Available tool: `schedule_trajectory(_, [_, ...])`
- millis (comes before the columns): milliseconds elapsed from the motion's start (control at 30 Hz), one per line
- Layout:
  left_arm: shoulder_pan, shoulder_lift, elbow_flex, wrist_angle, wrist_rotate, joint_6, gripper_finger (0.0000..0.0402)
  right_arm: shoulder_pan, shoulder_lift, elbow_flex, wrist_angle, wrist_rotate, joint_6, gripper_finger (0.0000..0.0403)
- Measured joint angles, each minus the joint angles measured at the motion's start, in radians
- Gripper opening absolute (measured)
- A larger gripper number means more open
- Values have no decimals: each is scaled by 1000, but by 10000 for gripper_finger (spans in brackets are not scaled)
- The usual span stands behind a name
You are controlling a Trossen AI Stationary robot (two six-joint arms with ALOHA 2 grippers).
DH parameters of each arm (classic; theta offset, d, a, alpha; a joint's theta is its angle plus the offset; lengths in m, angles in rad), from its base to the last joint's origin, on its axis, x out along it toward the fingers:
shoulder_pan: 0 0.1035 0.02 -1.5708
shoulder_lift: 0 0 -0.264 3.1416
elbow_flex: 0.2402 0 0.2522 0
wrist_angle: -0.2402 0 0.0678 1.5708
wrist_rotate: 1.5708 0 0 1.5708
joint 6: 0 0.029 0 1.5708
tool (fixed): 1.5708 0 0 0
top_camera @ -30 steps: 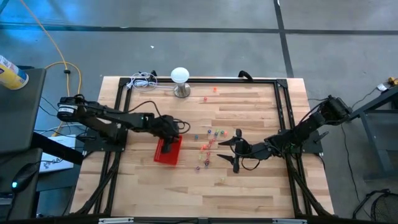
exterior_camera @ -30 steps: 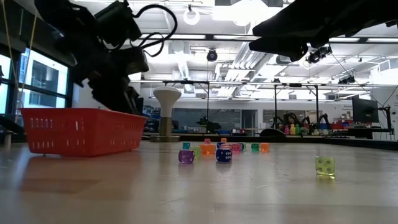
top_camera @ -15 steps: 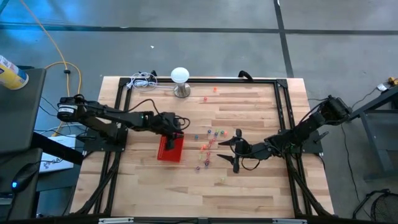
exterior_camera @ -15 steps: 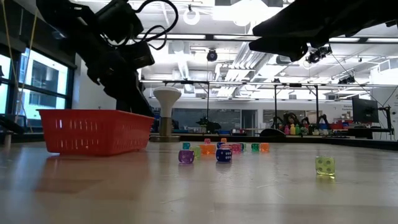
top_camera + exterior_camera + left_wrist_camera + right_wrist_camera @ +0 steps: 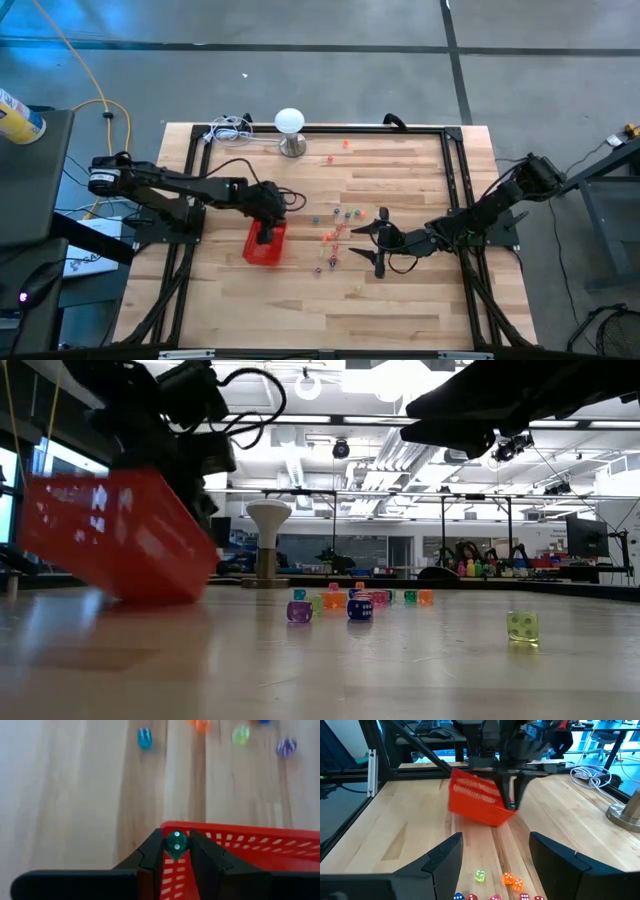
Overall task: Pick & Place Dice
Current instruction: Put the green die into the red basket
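Right now a green die [image 5: 176, 843] sits pinched between the two dark fingers [image 5: 151, 854] of the left gripper [image 5: 176, 851], directly above the rim of the red mesh basket [image 5: 240, 851]. In the right wrist view the same die [image 5: 512, 807] shows as a small green speck at the fingertips, just at the basket's [image 5: 477, 800] lower corner.

The rest of the dice [image 5: 334, 236] lie scattered on the wooden table [image 5: 400, 300], in a loose cluster between the two arms, to the right of the basket [image 5: 263, 244]. From table height they read as a row: a purple one [image 5: 299, 611], a blue one [image 5: 359, 609], orange and pink ones behind them, and a yellow-green die [image 5: 522, 625] standing apart on the right. Two more small dice [image 5: 345, 144] rest near the far edge of the table.

The basket [image 5: 115, 538] is tilted, one side lifted off the wood, with the left gripper [image 5: 266, 232] over it.

The right gripper [image 5: 378, 242] hangs to the right of the cluster, near the table's middle, its fingers [image 5: 442, 857] spread wide apart and holding nothing.

A white-topped stand [image 5: 290, 130] is at the far edge, with a coil of cable [image 5: 230, 130] to its left.
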Motion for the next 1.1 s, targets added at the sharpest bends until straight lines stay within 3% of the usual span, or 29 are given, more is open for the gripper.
schedule_trajectory(333, [-57,0,34,-6,-21,32,70,0,0,0,0,0,3,219])
schedule_trajectory(700, [-85,0,88,-5,-165,80,70,0,0,0,0,-1,3,219])
schedule_trajectory(933, [-135,-64,128,-172,-134,40,70,0,0,0,-10,-3,3,219])
schedule_trajectory(1100, [-165,-90,129,-322,35,-75,70,0,0,0,-14,-3,3,219])
